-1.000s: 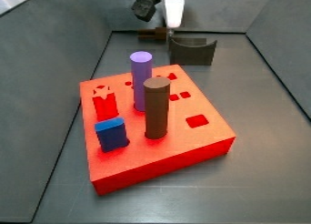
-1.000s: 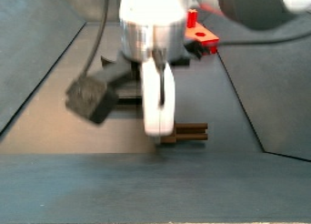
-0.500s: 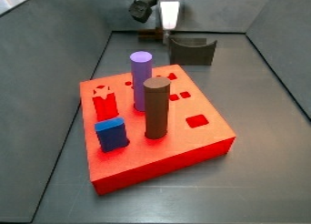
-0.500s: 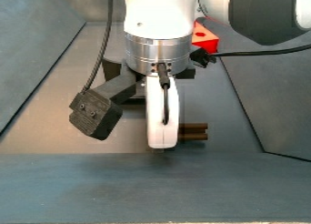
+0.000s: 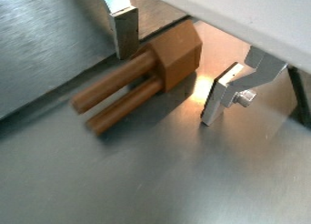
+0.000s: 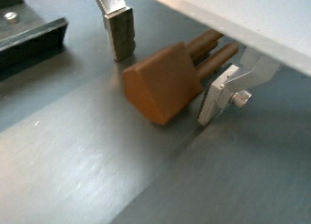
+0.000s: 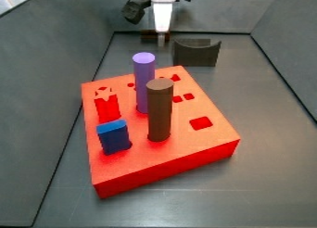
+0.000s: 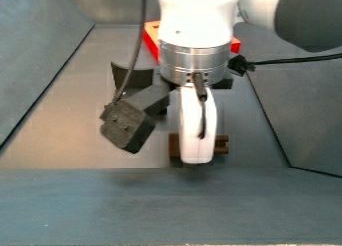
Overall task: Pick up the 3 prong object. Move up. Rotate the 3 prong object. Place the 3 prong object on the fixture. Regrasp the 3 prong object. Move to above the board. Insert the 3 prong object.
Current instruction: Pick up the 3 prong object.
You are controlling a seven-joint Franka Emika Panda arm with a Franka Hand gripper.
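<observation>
Centrally on the grey floor (image 7: pixel 266 190), the board (image 7: pixel 198 144), a thick red slab with small cutouts in the top face; standing on it, a tall dark-brown cylinder (image 7: pixel 158 109), a purple cylinder (image 7: pixel 144 81), a red piece (image 7: pixel 107 106) and a blue block (image 7: pixel 114 136); behind the board, near the back wall, the fixture (image 7: pixel 196 51), dark grey with a curved notch in its top, seen also in a wrist view (image 6: pixel 27 41) at the edge of the picture; just beside the fixture in a side view, the gripper (image 7: pixel 161 31), lowered to the floor at the far end of the enclosure, well apart from the board; seen from close in a side view (image 8: pixel 197 150), with the white finger housing hanging straight down; between the silver fingers (image 5: pixel 124 31), the 3 prong object (image 5: pixel 144 75), brown, lying on the floor with its block end between the plates and its prongs pointing away; in a wrist view (image 6: pixel 170 76), a small gap visible on each side, so jaws spread apart around the piece, not yet pressing on it; its brown ends (image 8: pixel 221 144) showing on either side of the housing in a side view.
</observation>
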